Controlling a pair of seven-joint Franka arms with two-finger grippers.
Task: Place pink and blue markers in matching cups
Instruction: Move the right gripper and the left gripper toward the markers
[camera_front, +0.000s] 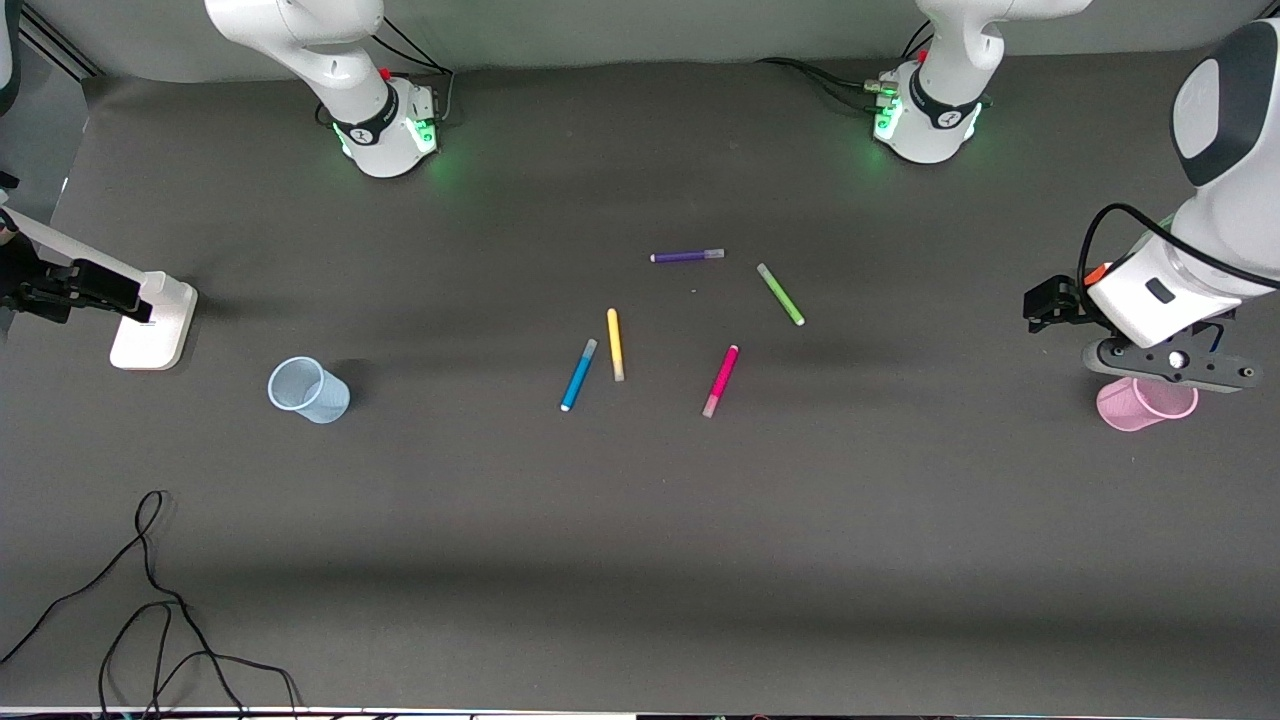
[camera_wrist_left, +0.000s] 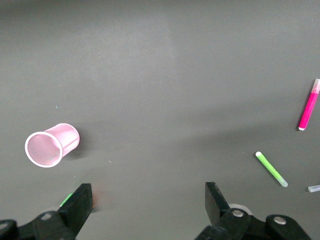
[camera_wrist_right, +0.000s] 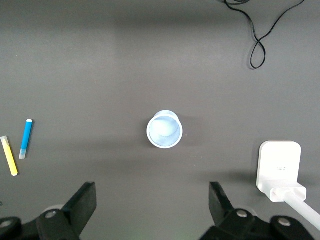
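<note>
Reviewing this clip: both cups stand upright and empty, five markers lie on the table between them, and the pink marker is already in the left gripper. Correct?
Not quite. The left gripper is open and empty; the pink marker lies on the table among the other markers, as the front view shows. The rest holds: the pink cup and blue cup stand upright and empty.

Dark grey table (camera_front: 640, 560); pale blue cup (camera_front: 308, 389), pink cup (camera_front: 1140, 405). Markers: blue (camera_front: 578, 375), yellow (camera_front: 615, 344), magenta-pink (camera_front: 720, 381), green (camera_front: 780, 294), purple (camera_front: 687, 256). Black cable (camera_front: 150, 610).

dark grey table (camera_front: 640, 560), black cable (camera_front: 150, 610)
</note>
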